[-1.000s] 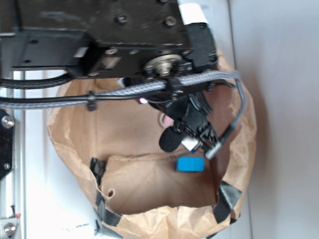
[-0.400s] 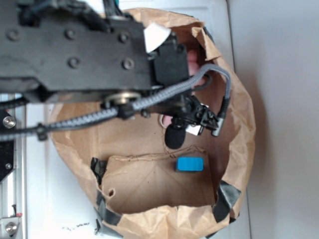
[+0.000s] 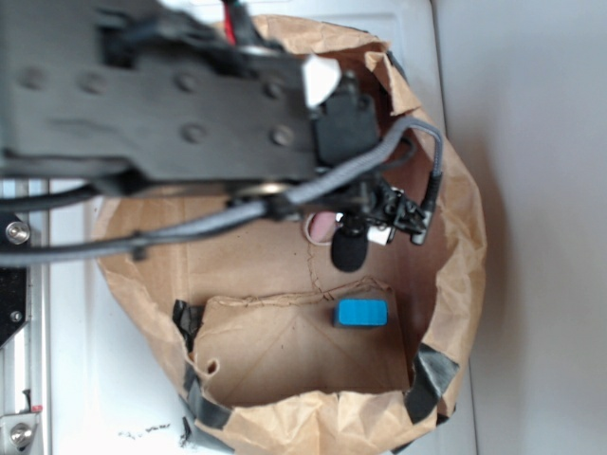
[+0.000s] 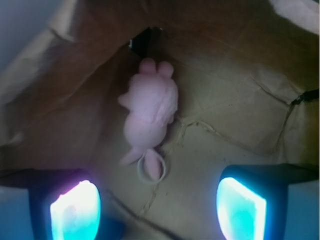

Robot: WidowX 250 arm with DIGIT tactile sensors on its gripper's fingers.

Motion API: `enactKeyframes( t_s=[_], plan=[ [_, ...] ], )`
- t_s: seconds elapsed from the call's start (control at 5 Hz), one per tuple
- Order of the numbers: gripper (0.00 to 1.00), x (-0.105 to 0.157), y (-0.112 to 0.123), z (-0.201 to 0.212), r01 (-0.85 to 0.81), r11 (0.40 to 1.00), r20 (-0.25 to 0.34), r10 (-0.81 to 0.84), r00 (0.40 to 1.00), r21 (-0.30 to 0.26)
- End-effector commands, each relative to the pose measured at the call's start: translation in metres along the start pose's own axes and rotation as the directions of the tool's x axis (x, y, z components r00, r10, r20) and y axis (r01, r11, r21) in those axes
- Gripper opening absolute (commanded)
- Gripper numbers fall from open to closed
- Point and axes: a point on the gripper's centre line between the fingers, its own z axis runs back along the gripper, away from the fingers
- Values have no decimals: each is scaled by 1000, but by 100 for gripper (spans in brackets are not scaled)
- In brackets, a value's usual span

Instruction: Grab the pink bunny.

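Note:
The pink bunny (image 4: pixel 150 112) lies flat on the brown paper floor of the bag, ears pointing away from me, with a white loop (image 4: pixel 150 167) round one foot. In the exterior view only a sliver of the pink bunny (image 3: pixel 322 226) shows under the arm. My gripper (image 4: pixel 157 210) hangs above it, open, its two glowing pads wide apart with nothing between them; the bunny's foot lies just beyond the gap. In the exterior view the gripper (image 3: pixel 365 232) sits inside the bag, below the black arm.
A crumpled brown paper bag (image 3: pixel 455 284) with black tape patches surrounds the workspace; its walls rise on all sides. A small blue block (image 3: pixel 361 313) rests on the bag floor, nearer the front. A grey wall lies to the right.
The arm has shifted, carrying the gripper a little up and back in the exterior view, away from the blue block and over the bunny. The block has not moved.

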Motion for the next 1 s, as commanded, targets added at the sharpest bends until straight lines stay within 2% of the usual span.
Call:
enactKeyframes(
  t_s=[0.0, 0.2, 0.4, 0.6, 0.8],
  plan=[
    [100, 3, -16, -17, 39, 998, 64, -37, 997, -43],
    [100, 9, -25, -28, 71, 993, 76, -64, 995, -98],
    [100, 7, -33, -36, 99, 989, 66, -92, 994, -113],
    [100, 3, -38, -43, 113, 987, 47, -108, 993, -113],
    [100, 3, -40, -54, 117, 990, 42, -113, 993, -81]
  ],
)
